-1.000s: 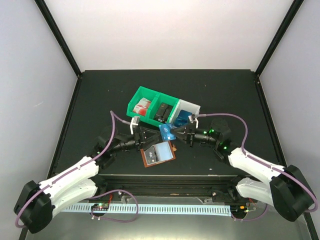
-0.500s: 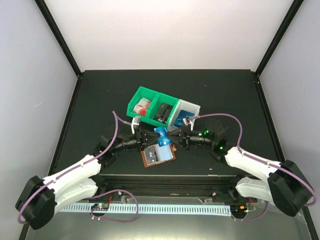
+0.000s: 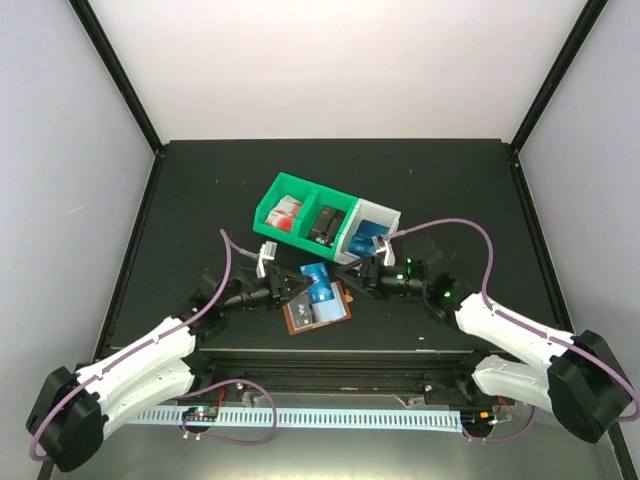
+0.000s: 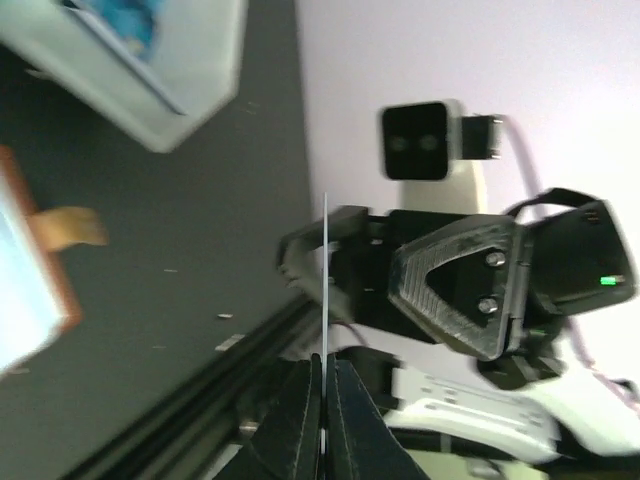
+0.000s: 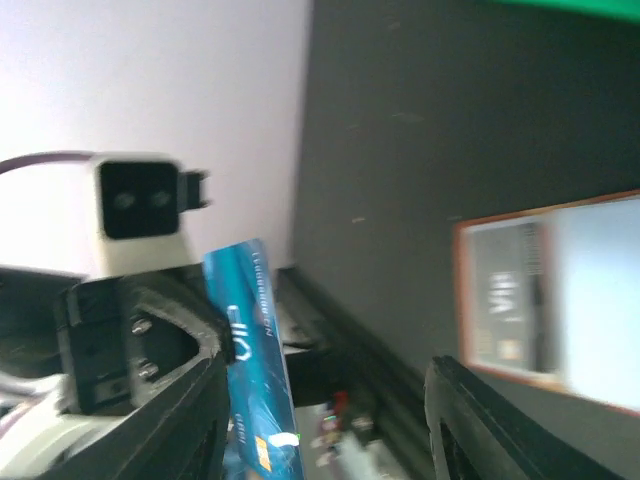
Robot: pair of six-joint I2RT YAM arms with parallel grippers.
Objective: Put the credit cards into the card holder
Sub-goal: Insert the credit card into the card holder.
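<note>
A blue credit card (image 3: 317, 283) hangs over the open reddish-brown card holder (image 3: 318, 308), which lies flat on the table. My left gripper (image 3: 298, 285) is shut on the card; in the left wrist view the card (image 4: 325, 280) shows edge-on as a thin line rising from the closed fingertips (image 4: 312, 385). My right gripper (image 3: 355, 278) faces it from the right, jaws apart. In the right wrist view the blue card (image 5: 255, 350) stands close to one of the spread fingers (image 5: 480, 430), and the card holder (image 5: 560, 290) shows at the right.
Behind the grippers stands a green bin (image 3: 300, 212) holding red-and-white cards (image 3: 287, 212) and black cards (image 3: 325, 222). A white bin (image 3: 372, 226) beside it holds blue cards (image 3: 365, 238). Black frame posts rise at the table's corners.
The blue card passed from the right gripper to the left. The left gripper closed on it, the right gripper opened, and the card moved slightly left and down over the card holder.
</note>
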